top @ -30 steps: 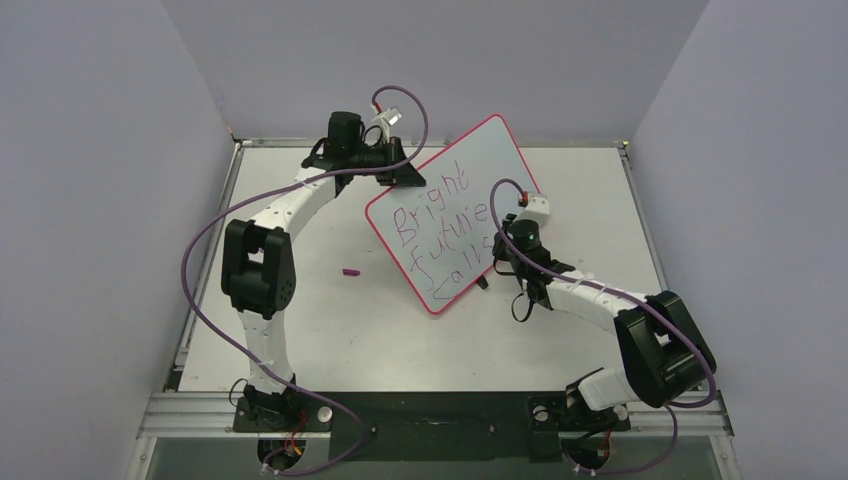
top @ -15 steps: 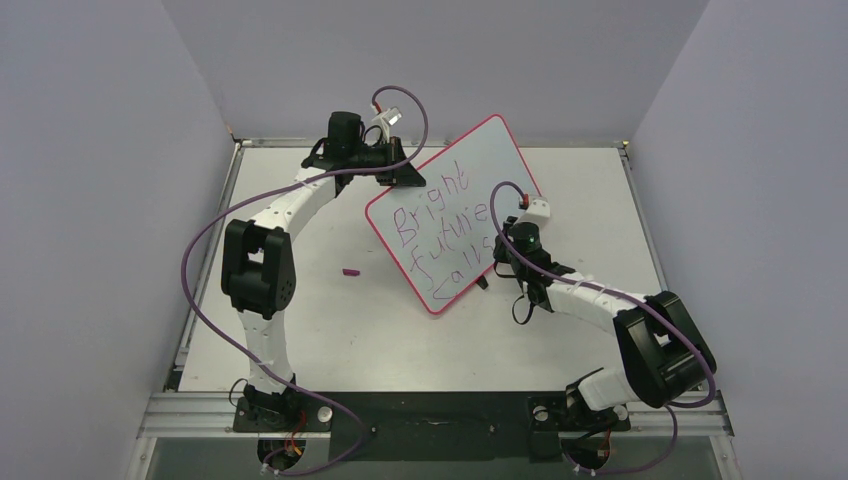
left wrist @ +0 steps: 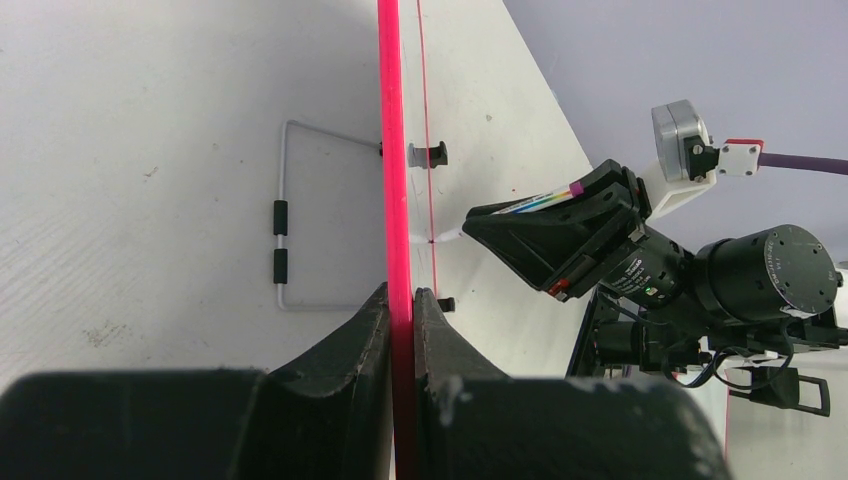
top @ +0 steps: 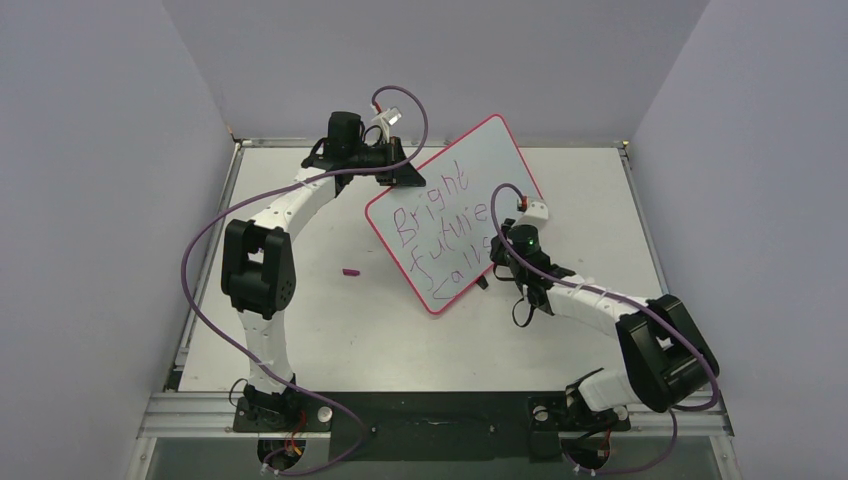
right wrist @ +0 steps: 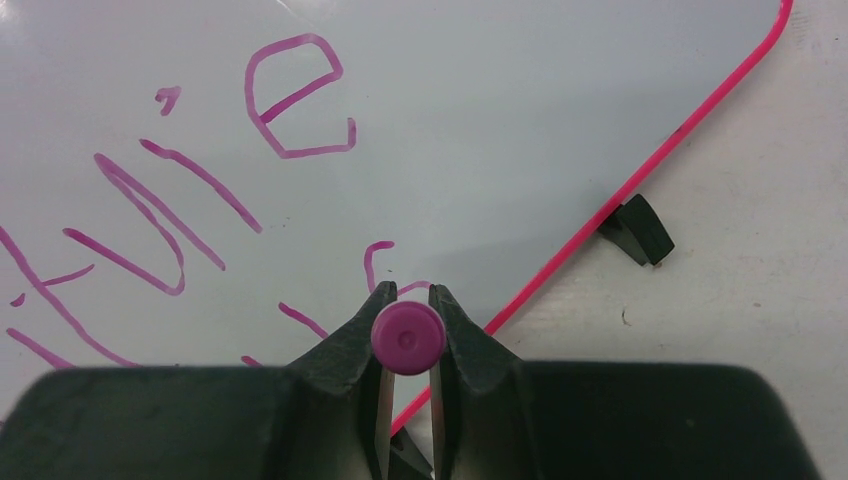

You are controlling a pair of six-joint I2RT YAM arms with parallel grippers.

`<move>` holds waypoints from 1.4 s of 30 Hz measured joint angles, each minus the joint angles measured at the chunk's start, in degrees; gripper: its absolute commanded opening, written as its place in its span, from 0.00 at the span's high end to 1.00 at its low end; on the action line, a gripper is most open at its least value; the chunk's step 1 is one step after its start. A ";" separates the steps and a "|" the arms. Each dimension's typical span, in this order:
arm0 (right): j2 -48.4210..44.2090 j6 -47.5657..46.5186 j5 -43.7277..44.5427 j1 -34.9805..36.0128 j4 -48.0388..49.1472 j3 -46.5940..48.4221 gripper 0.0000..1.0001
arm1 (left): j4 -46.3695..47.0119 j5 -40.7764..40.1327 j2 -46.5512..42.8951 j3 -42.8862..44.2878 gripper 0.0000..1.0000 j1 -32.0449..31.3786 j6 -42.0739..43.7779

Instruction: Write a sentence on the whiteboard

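Note:
The whiteboard point(top: 485, 160), white with a pink-red frame, stands tilted at the table's middle. On it runs the sentence point(top: 440, 232) in magenta, three slanted lines reading "Bright future calls". My left gripper point(top: 404, 178) point(left wrist: 400, 292) is shut on the board's pink frame point(left wrist: 390, 150) at its far left edge. My right gripper point(top: 493, 262) point(right wrist: 407, 295) is shut on a purple marker point(right wrist: 408, 338), seen end-on. The marker's white tip point(left wrist: 448, 237) meets the board's face beside the last word point(right wrist: 380, 260).
A small purple cap point(top: 350, 270) lies on the table point(top: 330, 330) left of the board. A wire stand point(left wrist: 283, 220) and black clips point(left wrist: 430, 155) sit at the board's edge, with a black foot point(right wrist: 640, 230) under its lower edge. Grey walls enclose the table.
My right wrist has shifted slightly toward me and left along the last line. The board and the left arm have not moved.

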 measured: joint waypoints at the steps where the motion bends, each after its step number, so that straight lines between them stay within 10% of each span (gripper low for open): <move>1: -0.20 0.22 -0.37 0.04 -0.04 -0.11 1.00 | 0.00 0.00 0.00 0.00 1.00 0.00 0.00; 42: -0.07 3.67 -1.09 -5.95 -0.85 -1.20 1.00 | 0.02 0.22 -0.02 -0.09 1.00 -0.04 0.00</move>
